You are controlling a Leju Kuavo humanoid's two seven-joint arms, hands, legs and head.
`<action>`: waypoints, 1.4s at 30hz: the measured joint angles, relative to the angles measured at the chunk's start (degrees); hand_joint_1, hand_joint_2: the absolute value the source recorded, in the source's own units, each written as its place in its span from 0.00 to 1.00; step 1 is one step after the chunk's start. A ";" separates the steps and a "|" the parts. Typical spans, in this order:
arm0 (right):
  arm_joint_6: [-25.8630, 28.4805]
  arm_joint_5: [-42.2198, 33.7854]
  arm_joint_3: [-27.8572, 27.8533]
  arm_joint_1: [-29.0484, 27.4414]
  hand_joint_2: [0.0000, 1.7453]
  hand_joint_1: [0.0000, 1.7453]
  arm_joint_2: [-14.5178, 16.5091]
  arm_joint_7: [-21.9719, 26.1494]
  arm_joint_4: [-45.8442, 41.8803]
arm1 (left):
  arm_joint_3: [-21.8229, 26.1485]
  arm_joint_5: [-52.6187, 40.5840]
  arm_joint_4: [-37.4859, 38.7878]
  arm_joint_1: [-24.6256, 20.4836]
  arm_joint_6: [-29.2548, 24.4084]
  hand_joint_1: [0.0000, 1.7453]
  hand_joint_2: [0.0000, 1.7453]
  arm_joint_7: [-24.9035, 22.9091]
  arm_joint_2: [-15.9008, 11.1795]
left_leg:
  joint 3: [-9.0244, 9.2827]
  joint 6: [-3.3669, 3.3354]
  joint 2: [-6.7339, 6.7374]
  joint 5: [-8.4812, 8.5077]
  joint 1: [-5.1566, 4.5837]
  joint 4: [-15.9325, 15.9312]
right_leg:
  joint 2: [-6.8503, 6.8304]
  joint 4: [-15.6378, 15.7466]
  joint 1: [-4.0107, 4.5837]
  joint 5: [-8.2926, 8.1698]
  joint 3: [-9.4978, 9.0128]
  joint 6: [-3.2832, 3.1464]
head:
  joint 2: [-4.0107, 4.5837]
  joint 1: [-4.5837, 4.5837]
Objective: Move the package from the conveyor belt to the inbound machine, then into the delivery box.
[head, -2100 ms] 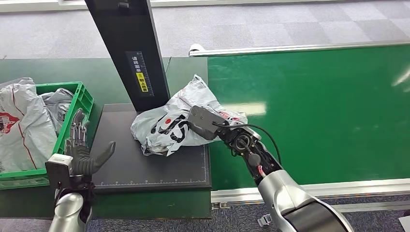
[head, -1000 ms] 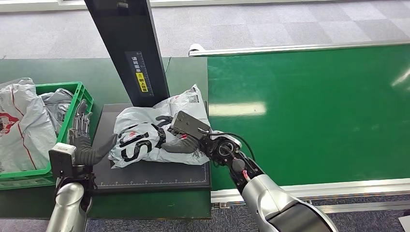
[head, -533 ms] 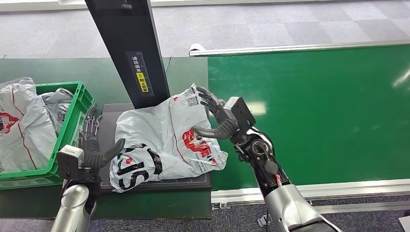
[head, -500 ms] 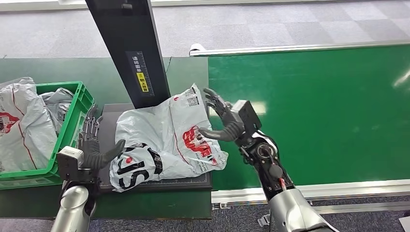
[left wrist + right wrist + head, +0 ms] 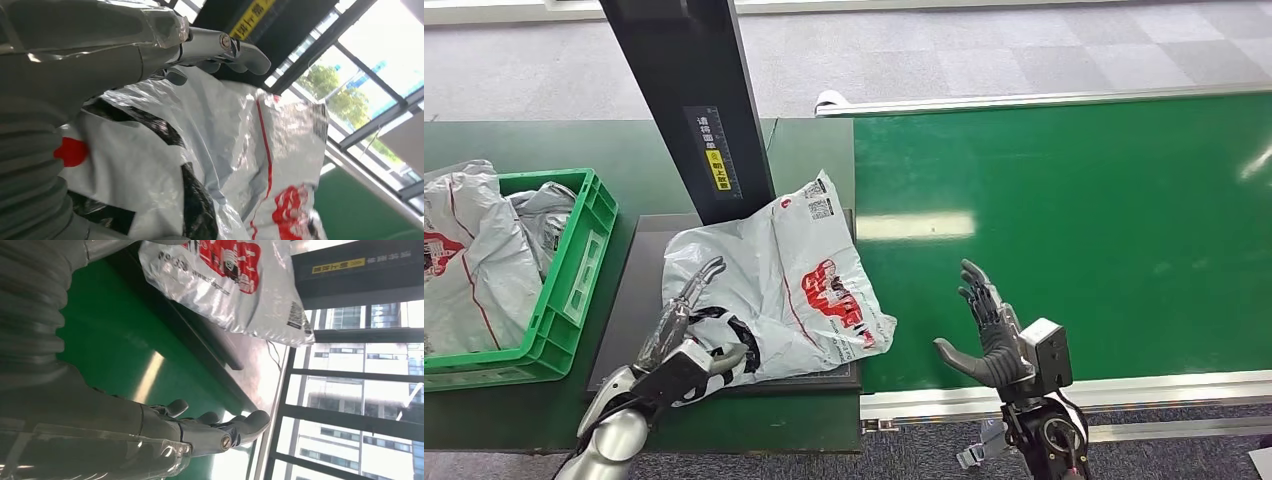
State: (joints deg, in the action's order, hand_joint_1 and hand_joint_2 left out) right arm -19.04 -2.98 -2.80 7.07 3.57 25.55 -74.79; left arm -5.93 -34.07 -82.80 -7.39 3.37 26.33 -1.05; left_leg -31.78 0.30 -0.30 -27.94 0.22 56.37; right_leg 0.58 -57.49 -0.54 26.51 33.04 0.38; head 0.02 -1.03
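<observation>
Grey package (image 5: 774,275) under spread left hand (image 5: 679,345); right hand (image 5: 989,335) splayed, empty, beside it.

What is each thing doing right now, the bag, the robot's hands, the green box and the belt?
package: lying crumpled on the dark platform of the inbound machine, one corner over its edge.
left hand: fingers spread, moving in over the package.
right hand: open, holding nothing, above the conveyor belt.
conveyor belt: nothing on it.
green delivery box: holds other grey bags.

Silver arms, grey ribbed wrist covers, dark-fingered left hand (image 5: 676,345) and right hand (image 5: 989,335)
</observation>
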 joint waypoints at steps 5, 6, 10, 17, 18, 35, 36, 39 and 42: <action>0.03 0.74 -0.34 -0.80 1.00 0.00 0.34 -0.38 -0.46 | -5.41 -7.92 5.91 -4.34 -3.98 0.00 1.00 -2.80 -0.63 | 0.03 -0.03 -0.01 0.04 -0.01 0.00 | 0.00 0.00 -0.01 -0.02 -0.05 0.01 | 0.00 0.00; 0.05 0.91 -0.29 -0.80 1.00 0.00 0.48 -0.43 -0.46 | -6.49 -9.24 7.45 -5.34 -4.89 0.00 1.00 -3.18 -0.71 | 0.03 -0.03 -0.01 0.04 -0.01 0.00 | 0.00 0.00 -0.01 -0.03 -0.06 0.01 | 0.00 0.00; 0.35 1.10 -0.10 -0.75 1.00 0.00 0.78 -0.50 -0.46 | -9.40 -12.21 12.38 -8.21 -7.68 0.00 1.00 -4.09 -0.75 | 0.03 -0.03 -0.01 0.04 -0.01 0.01 | 0.00 -0.01 -0.01 -0.03 -0.05 0.02 | 0.00 -0.02; 0.58 1.08 0.09 -0.66 1.00 0.00 0.80 -0.50 -0.46 | -11.91 -14.50 17.59 -10.94 -9.95 0.00 1.00 -5.35 -0.80 | 0.02 -0.03 -0.01 0.03 -0.01 0.01 | 0.00 -0.01 -0.01 -0.02 -0.05 0.02 | 0.00 0.00; 0.58 1.08 0.12 -0.66 1.00 0.00 0.80 -0.50 -0.46 | -12.10 -14.53 18.00 -11.15 -9.98 0.00 1.00 -5.38 -0.80 | 0.02 -0.03 -0.01 0.03 -0.01 0.01 | 0.00 -0.01 -0.01 -0.03 -0.05 0.02 | 0.00 -0.01; 1.13 0.94 0.20 -0.75 1.00 0.00 0.80 -0.50 -0.50 | -12.71 -11.92 19.79 -11.86 -7.76 1.00 1.00 -3.48 -0.82 | 0.05 -0.03 -0.02 0.04 -0.01 0.01 | 0.00 -0.01 -0.01 -0.03 -0.09 0.02 | 0.00 0.00; 1.56 0.82 0.20 -0.92 1.00 0.00 0.80 -0.49 -0.60 | -12.43 -8.75 19.05 -11.46 -5.32 1.00 1.00 -1.70 -0.92 | 0.05 -0.03 -0.01 0.04 -0.01 0.01 | 0.00 -0.01 -0.01 -0.03 -0.08 0.02 | 0.00 -0.01; 2.57 0.34 0.14 -1.97 1.00 0.00 0.76 -0.37 -1.20 | -11.32 2.56 14.28 -9.52 1.87 1.00 1.00 1.78 -1.57 | 0.03 -0.03 -0.01 0.03 -0.01 0.01 | 0.00 -0.01 -0.01 -0.02 -0.06 0.02 | 0.00 -0.01; 2.80 0.04 0.09 -2.90 1.00 0.00 0.72 -0.23 -1.87 | -10.48 5.74 10.34 -8.41 3.71 1.00 1.00 1.53 -2.23 | 0.00 -0.03 -0.01 0.02 -0.01 0.00 | 0.00 -0.01 -0.01 -0.01 -0.02 0.01 | 0.00 -0.02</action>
State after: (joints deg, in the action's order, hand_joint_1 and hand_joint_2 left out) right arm -16.24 -2.94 -2.72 4.18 4.28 25.32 -76.67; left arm -16.41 -28.33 -72.46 -15.80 7.08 27.87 -3.29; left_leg -31.78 0.27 -0.31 -27.92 0.21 56.37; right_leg 0.58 -57.50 -0.55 26.49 33.02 0.39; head 0.02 -1.05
